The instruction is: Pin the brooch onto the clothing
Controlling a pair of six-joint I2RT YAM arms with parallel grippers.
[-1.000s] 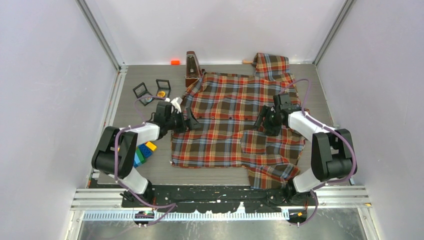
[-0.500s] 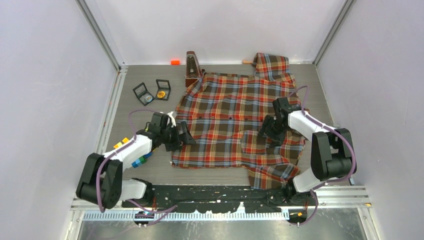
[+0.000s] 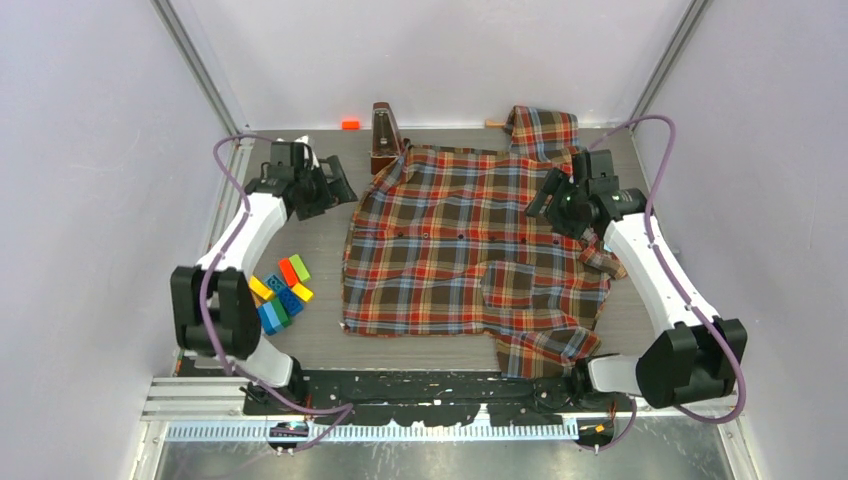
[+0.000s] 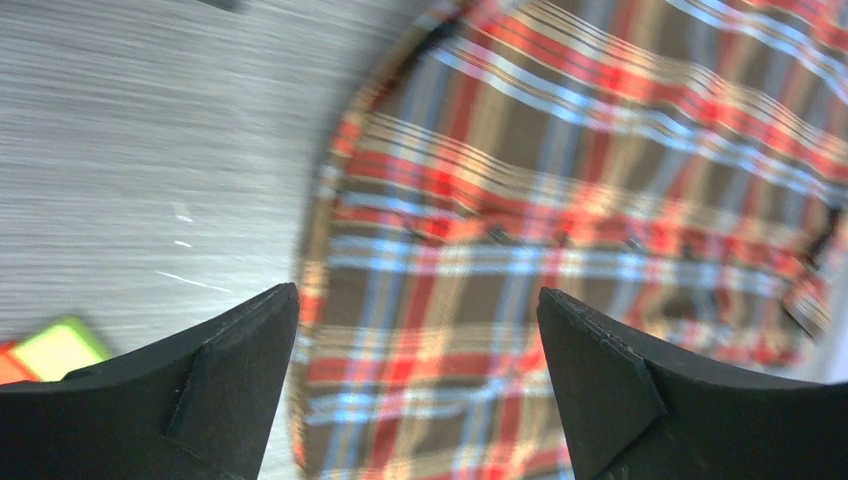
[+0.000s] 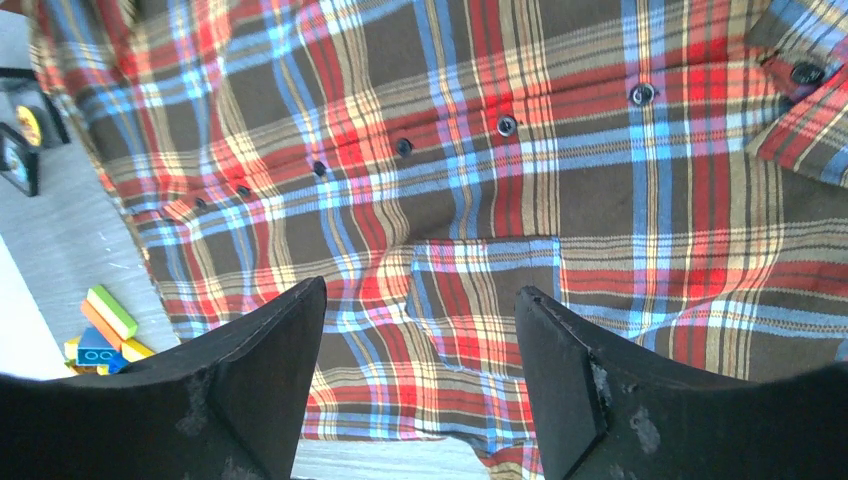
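Shirt [image 3: 455, 250] lies spread flat, front up, across the middle of the table [image 3: 300, 240]. Its collar is toward 3 o'clock and its hem toward 9. The button row runs crosswise and the chest pocket faces up. One sleeve lies at 5 o'clock.

Left gripper [image 4: 417, 298]: moving at 10 o'clock above the table, off the shirt's edge. Its jaws are spread wide with nothing between them, only bare table and plaid below.

Right gripper [image 5: 420, 292]: hovering over the shirt at 2 o'clock, near the collar. Its jaws are also well apart and hold nothing. No cloth is pinched.

Brooch [image 5: 30, 124]: I take it to be the gold disc in a small black case [image 5: 16, 160] at the 9 o'clock edge of the right wrist view. It lies beyond the shirt's border. In the overhead view the left arm hides that spot, so I cannot tell how it lies there.

Coloured blocks [image 3: 280, 290] are loose at 8 o'clock, and a wooden box [image 3: 383, 140] stands at 12. Neither is in play.

Step in hand, as I judge it: the shirt is laid out and the brooch has not been fetched. No pin shows on the fabric.

Next move: the left gripper needs to drop onto the case below it and pick the brooch out by its rim. Meanwhile the right gripper can press the cloth taut for pinning.
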